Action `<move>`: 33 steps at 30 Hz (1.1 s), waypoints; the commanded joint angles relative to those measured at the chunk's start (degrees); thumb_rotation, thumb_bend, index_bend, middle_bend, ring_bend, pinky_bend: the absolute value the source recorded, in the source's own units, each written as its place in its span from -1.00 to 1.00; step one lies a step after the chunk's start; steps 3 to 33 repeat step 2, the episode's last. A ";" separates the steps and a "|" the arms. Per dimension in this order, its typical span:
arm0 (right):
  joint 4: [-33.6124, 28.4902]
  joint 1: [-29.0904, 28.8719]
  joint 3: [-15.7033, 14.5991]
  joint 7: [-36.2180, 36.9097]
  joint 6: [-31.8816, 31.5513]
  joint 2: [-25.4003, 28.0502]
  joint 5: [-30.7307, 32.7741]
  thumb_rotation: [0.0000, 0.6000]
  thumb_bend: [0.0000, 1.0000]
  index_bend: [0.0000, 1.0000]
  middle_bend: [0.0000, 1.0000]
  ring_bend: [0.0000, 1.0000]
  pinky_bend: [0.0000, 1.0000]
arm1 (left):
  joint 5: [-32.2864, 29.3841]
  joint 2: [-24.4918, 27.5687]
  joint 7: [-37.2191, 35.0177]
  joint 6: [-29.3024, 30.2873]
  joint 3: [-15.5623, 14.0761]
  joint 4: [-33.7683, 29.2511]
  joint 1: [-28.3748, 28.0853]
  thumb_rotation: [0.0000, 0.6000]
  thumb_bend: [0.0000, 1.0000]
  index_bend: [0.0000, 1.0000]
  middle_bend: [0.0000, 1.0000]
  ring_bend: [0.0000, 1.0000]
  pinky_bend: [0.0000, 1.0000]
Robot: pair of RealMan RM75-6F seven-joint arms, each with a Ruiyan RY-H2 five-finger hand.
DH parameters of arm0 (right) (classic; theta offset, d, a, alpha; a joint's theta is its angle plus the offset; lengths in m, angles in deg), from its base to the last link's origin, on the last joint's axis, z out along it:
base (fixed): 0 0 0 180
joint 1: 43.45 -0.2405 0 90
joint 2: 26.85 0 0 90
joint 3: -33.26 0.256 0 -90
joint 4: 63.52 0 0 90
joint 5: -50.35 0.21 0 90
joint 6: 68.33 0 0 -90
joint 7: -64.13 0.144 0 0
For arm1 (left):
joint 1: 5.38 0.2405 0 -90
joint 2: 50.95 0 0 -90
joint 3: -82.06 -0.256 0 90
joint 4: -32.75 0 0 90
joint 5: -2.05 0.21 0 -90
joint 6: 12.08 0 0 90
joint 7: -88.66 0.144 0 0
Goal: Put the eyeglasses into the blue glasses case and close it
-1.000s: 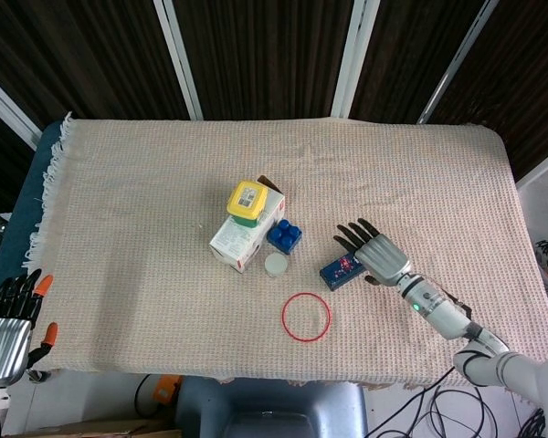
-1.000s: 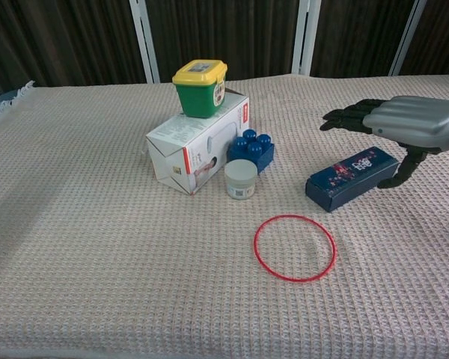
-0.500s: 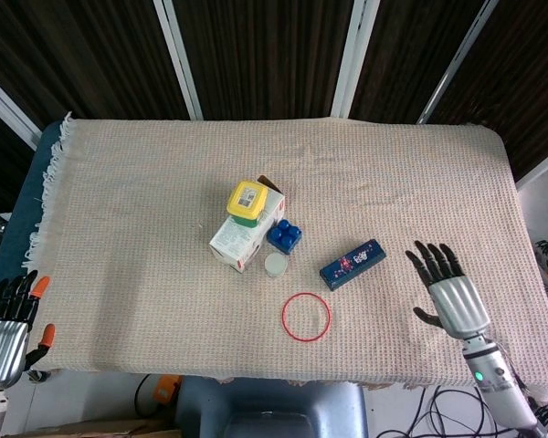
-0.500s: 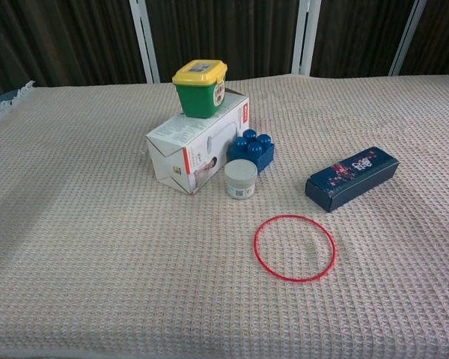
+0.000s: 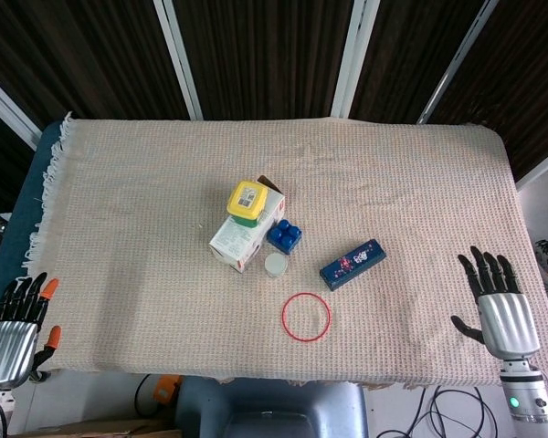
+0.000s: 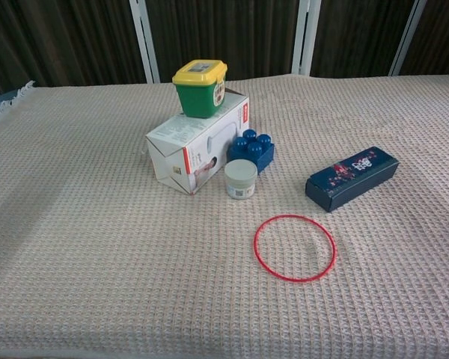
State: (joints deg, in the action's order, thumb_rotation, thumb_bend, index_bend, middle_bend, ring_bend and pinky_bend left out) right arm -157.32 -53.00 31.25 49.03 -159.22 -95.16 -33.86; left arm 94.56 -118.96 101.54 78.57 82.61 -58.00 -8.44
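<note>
- The left hand [image 5: 7, 330] hangs off the table's near-left corner, fingers apart, holding nothing.
- No eyeglasses show anywhere on the cloth [image 5: 146, 210].
- The blue glasses case [image 5: 353, 264] lies lid down near the red ring [image 5: 306, 317]; the task looks finished.
- The right hand [image 5: 502, 310] hovers empty, fingers spread, well apart from the case.

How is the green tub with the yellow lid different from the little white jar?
The green tub is bigger and brightly coloured, with a yellow lid; the little white jar is smaller and pale all over. The green tub sits up on top of the white carton, while the little white jar stands on the tablecloth in front of the blue block. Both are upright with lids on.
</note>
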 commanded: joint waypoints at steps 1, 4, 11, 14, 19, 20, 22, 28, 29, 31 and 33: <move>-0.12 0.10 0.41 -0.30 0.82 0.16 -0.08 1.00 -0.48 -0.99 -1.00 -1.00 -1.00 | 0.14 0.00 -0.16 0.42 0.00 0.04 0.23 1.00 -0.17 -1.00 -1.00 -1.00 -0.92; -0.10 0.15 0.64 -0.31 0.99 0.19 -0.14 1.00 -0.48 -0.99 -1.00 -1.00 -1.00 | 0.10 -0.01 -0.16 0.54 0.06 0.07 0.28 1.00 -0.17 -1.00 -1.00 -1.00 -0.92; -0.10 0.15 0.64 -0.31 0.99 0.19 -0.14 1.00 -0.48 -0.99 -1.00 -1.00 -1.00 | 0.10 -0.01 -0.16 0.54 0.06 0.07 0.28 1.00 -0.17 -1.00 -1.00 -1.00 -0.92; -0.10 0.15 0.64 -0.31 0.99 0.19 -0.14 1.00 -0.48 -0.99 -1.00 -1.00 -1.00 | 0.10 -0.01 -0.16 0.54 0.06 0.07 0.28 1.00 -0.17 -1.00 -1.00 -1.00 -0.92; -0.10 0.15 0.64 -0.31 0.99 0.19 -0.14 1.00 -0.48 -0.99 -1.00 -1.00 -1.00 | 0.10 -0.01 -0.16 0.54 0.06 0.07 0.28 1.00 -0.17 -1.00 -1.00 -1.00 -0.92; -0.10 0.15 0.64 -0.31 0.99 0.19 -0.14 1.00 -0.48 -0.99 -1.00 -1.00 -1.00 | 0.10 -0.01 -0.16 0.54 0.06 0.07 0.28 1.00 -0.17 -1.00 -1.00 -1.00 -0.92; -0.10 0.15 0.64 -0.31 0.99 0.19 -0.14 1.00 -0.48 -0.99 -1.00 -1.00 -1.00 | 0.10 -0.01 -0.16 0.54 0.06 0.07 0.28 1.00 -0.17 -1.00 -1.00 -1.00 -0.92; -0.10 0.15 0.64 -0.31 0.99 0.19 -0.14 1.00 -0.48 -0.99 -1.00 -1.00 -1.00 | 0.10 -0.01 -0.16 0.54 0.06 0.07 0.28 1.00 -0.17 -1.00 -1.00 -1.00 -0.92; -0.10 0.15 0.64 -0.31 0.99 0.19 -0.14 1.00 -0.48 -0.99 -1.00 -1.00 -1.00 | 0.10 -0.01 -0.16 0.54 0.06 0.07 0.28 1.00 -0.17 -1.00 -1.00 -1.00 -0.92; -0.10 0.15 0.64 -0.31 0.99 0.19 -0.14 1.00 -0.48 -0.99 -1.00 -1.00 -1.00 | 0.10 -0.01 -0.16 0.54 0.06 0.07 0.28 1.00 -0.17 -1.00 -1.00 -1.00 -0.92; -0.10 0.15 0.64 -0.31 0.99 0.19 -0.14 1.00 -0.48 -0.99 -1.00 -1.00 -1.00 | 0.10 -0.01 -0.16 0.54 0.06 0.07 0.28 1.00 -0.17 -1.00 -1.00 -1.00 -0.92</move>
